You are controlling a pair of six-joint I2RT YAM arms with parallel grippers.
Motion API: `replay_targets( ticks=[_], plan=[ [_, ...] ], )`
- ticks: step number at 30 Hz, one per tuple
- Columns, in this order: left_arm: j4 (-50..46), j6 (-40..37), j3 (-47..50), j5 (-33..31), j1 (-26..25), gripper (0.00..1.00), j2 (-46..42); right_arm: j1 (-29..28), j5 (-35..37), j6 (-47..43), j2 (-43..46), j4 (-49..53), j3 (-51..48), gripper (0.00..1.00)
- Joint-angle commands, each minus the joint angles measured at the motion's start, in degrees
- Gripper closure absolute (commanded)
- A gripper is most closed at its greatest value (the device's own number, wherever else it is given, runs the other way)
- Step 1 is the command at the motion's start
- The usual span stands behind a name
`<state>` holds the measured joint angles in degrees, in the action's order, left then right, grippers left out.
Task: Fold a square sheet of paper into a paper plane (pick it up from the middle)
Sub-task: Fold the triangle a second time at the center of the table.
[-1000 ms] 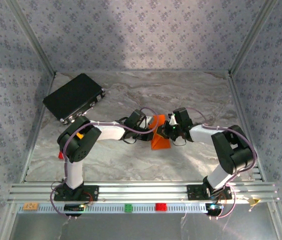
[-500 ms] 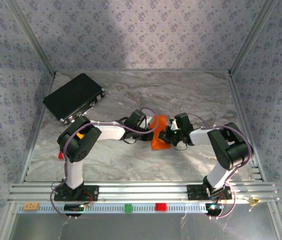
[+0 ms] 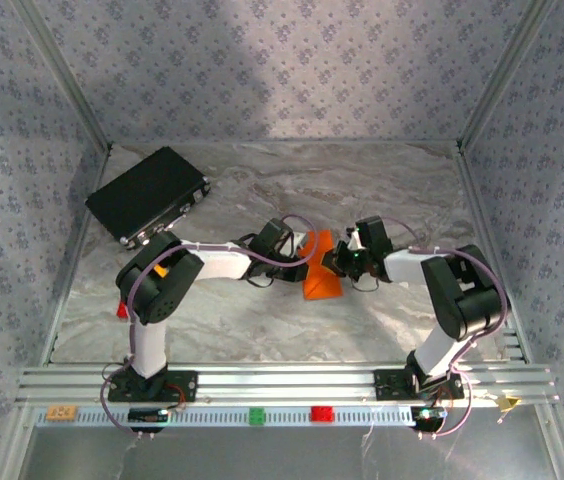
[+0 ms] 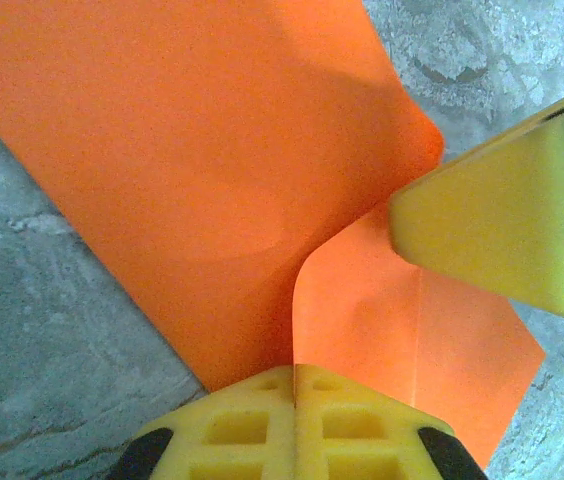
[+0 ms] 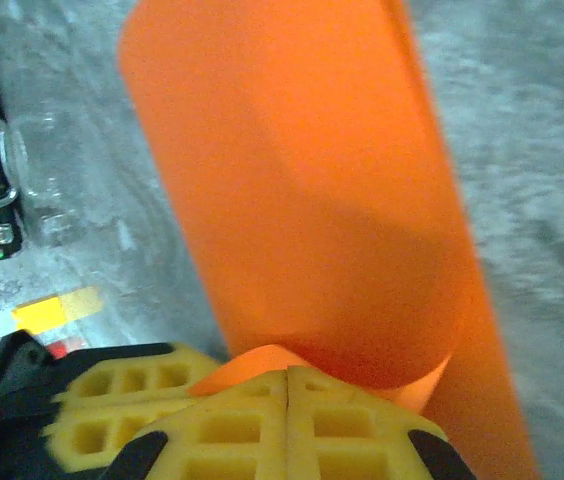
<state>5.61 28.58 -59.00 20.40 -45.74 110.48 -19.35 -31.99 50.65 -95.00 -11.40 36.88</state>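
A square sheet of bright orange paper (image 3: 319,282) sits partly folded near the middle of the marbled grey tabletop (image 3: 392,190). It lies between your two arms, well apart from the black rectangular case (image 3: 149,195) at the far left.

Your left claw (image 4: 294,372) is pinched tight on the sheet's near edge, yellow fingers pressed together, with a flap curling up beside them. Your right claw (image 5: 289,375) is also clamped closed, gripping a rolled-over part of the same sheet.

The step in hand looks like forming a fold, and the paper bends in a soft rounded loop rather than a sharp crease. To do it well:
- Treat one claw as the anchor, and let it hold its side of the sheet down.
- Carry the flap over with the other claw until its edge meets the layer below.
- Lower it flat before you press along the bend.
- Pull gently, because thin paper held at two points is likely to tear or buckle.

Several things are hard to make out:
- From above, the wrists cover much of the sheet, so you cannot tell whether its edges line up.
- The right wrist view is blurred.
- Neither wrist view shows how many layers each pinch holds.
- The sheet's far corners run off the picture.
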Motion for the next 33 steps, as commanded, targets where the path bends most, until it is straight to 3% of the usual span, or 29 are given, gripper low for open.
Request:
replay_targets(
  ticks=[1, 7, 12, 26, 33],
  plan=[
    [-3.74, -0.01, -0.08, 0.37, 0.04, 1.00, 1.85, 0.80, 2.06, 0.95, -2.39, -1.51, -3.69, 0.99],
    [-4.02, -0.13, -0.09, 0.36, 0.12, 1.00, 1.91, 2.23, -0.39, 2.07, -1.00, -2.19, -3.18, 0.99],
    [-4.17, -0.10, -0.21, 0.25, 0.21, 1.00, 1.94, 3.66, -0.79, -0.92, 3.10, 4.10, 1.14, 0.99],
    [-4.38, -0.10, -0.32, 0.56, 0.16, 1.00, 1.98, 7.95, 0.04, -0.17, -3.61, 0.73, -2.53, 0.99],
    [-4.46, -0.10, -0.23, 0.60, 0.20, 1.00, 2.02, 8.99, -0.96, -0.61, 0.24, 1.49, -0.78, 0.98]
  ],
)
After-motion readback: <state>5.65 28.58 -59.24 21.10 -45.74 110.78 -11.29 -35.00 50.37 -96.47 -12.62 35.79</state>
